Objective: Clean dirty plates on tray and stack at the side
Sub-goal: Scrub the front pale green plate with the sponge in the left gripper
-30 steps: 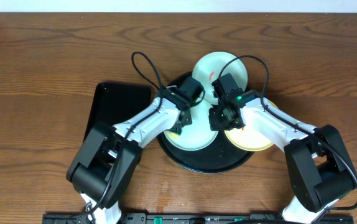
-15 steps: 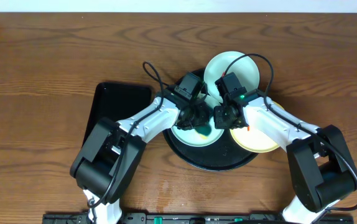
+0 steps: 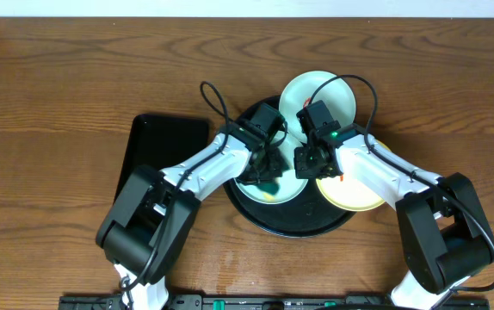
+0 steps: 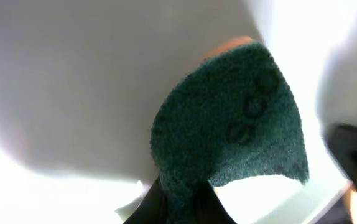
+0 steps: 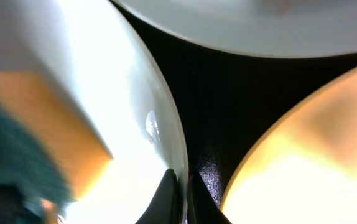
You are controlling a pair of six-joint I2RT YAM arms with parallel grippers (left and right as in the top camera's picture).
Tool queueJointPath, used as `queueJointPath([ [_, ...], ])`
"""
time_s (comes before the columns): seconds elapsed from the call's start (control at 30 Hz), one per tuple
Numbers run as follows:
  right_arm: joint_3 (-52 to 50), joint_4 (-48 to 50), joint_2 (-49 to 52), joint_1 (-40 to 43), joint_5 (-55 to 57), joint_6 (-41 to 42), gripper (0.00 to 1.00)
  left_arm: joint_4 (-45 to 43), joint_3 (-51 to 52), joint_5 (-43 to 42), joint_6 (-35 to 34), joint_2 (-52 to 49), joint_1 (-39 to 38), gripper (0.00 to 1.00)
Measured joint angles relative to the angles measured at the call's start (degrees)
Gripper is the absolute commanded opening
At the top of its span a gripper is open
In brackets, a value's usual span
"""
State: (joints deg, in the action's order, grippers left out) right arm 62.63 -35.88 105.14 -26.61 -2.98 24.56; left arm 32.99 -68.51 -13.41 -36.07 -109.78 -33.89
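The round black tray (image 3: 294, 221) holds a pale mint plate (image 3: 290, 188) at its left, a pale yellow plate (image 3: 356, 195) at its right and a second mint plate (image 3: 324, 93) over its far rim. My left gripper (image 3: 268, 168) is shut on a green sponge (image 4: 228, 137) pressed on the near mint plate (image 4: 73, 93). My right gripper (image 3: 307, 164) is shut on that plate's right rim (image 5: 180, 180). In the right wrist view the black tray (image 5: 216, 106), the yellow plate (image 5: 303, 162) and the sponge (image 5: 35, 124) also show.
A smaller rectangular black tray (image 3: 161, 155) lies left of the round tray. Brown wood-grain tabletop (image 3: 75, 77) surrounds both trays. The arms reach in from left and right over the middle of the round tray, and their cables loop above it.
The left gripper with the sponge has moved right across the mint plate, then back a little. The tray and plates have shifted slightly right. The right gripper has kept its hold on the rim.
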Motion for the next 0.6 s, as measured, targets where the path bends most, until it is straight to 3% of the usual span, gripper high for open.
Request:
queueJointPath([
  [0.6,0.1,-0.7,0.0,-0.4,-1.5,0.0,0.01,9.5,0.7,23.8,-3.3,7.6,3.0,0.08],
])
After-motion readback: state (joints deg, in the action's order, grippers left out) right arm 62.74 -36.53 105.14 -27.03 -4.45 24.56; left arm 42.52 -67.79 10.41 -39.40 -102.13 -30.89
